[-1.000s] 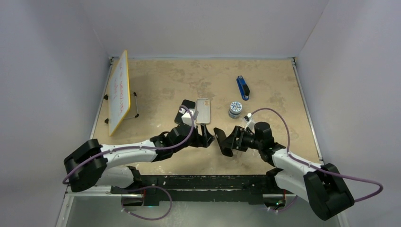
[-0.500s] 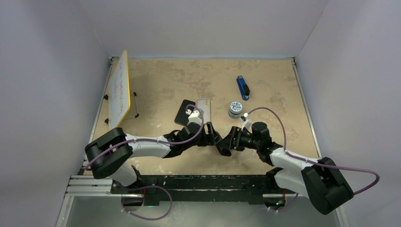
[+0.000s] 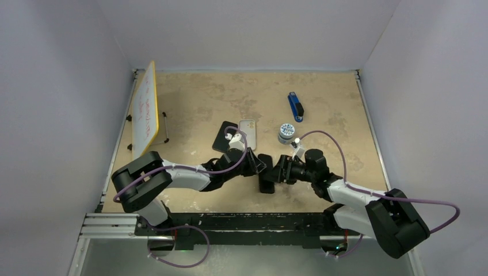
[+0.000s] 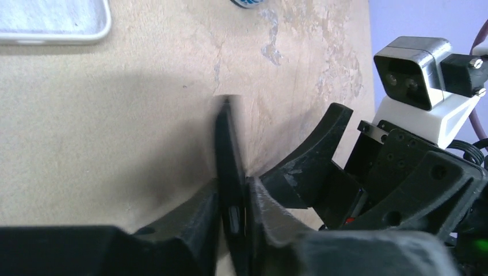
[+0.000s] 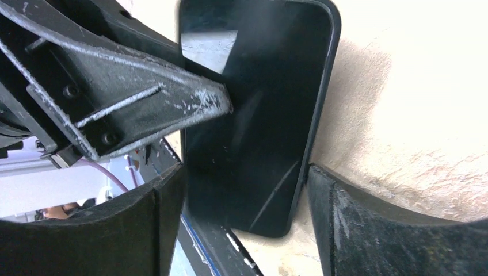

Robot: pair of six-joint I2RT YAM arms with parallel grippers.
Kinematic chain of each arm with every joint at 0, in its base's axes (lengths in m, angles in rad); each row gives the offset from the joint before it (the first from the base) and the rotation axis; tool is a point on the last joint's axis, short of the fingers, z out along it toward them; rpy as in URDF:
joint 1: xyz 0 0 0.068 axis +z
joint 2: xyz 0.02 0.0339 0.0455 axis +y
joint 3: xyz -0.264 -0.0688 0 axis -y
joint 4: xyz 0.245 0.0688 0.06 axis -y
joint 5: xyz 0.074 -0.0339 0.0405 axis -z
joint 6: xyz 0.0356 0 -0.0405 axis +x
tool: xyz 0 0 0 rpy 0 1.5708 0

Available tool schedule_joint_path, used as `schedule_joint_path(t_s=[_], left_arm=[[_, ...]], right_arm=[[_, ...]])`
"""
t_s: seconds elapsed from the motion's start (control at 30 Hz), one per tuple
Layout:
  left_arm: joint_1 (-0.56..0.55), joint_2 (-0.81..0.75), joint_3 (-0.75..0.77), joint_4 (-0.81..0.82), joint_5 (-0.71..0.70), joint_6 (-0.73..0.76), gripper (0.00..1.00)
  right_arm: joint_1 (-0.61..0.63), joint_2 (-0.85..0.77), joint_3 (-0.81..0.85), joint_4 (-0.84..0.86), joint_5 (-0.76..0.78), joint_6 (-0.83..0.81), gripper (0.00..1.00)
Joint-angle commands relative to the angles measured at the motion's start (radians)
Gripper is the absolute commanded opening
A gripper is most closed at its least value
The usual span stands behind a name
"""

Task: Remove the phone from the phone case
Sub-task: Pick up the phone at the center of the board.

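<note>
The tan mottled desk (image 3: 322, 109) carried a pale phone case (image 3: 247, 133), lying flat beyond the arms. You would have done best to close squarely on the long edges of the dark phone (image 5: 259, 103) before releasing it elsewhere. The left claw (image 4: 233, 198) was nearly closed, pinching the phone on edge near the desk's front. The right claw (image 5: 244, 190) was spread wide, its fingers flanking the phone, gripping it by its long edges.

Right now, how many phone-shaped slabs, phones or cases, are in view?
3. A dark phone clamped in the left gripper; a black slab and a pale case side by side on the table beyond.
</note>
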State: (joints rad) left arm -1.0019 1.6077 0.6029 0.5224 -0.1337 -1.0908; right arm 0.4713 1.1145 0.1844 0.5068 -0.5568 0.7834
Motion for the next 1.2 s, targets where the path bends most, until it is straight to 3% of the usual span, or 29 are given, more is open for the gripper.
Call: schedule_joint_path(t_s=[0.0,0.1,0.53,0.87,1.17], left_arm=[[0.009,-0.065,-0.039,0.093,-0.003,0.018,0.13],[0.015,-0.108,-0.083,0.124,-0.019,0.035,0.0],[0.132,-0.497,-0.294,0.215,-0.013,0.149,0.0],[0.227,-0.693,-0.251,0.18,0.155,0.171,0.0],[0.265,-0.712,-0.132,0.099,0.294,0.234,0.0]], right_arm=[[0.006,-0.005,0.002,0.09,0.0,-0.002,0.1],[0.006,-0.01,0.001,0.117,0.013,-0.007,0.2],[0.006,-0.127,-0.019,0.265,0.059,-0.103,0.79],[0.012,-0.083,-0.018,0.54,-0.13,-0.143,0.73],[0.082,-0.002,0.064,0.701,-0.305,-0.232,0.67]])
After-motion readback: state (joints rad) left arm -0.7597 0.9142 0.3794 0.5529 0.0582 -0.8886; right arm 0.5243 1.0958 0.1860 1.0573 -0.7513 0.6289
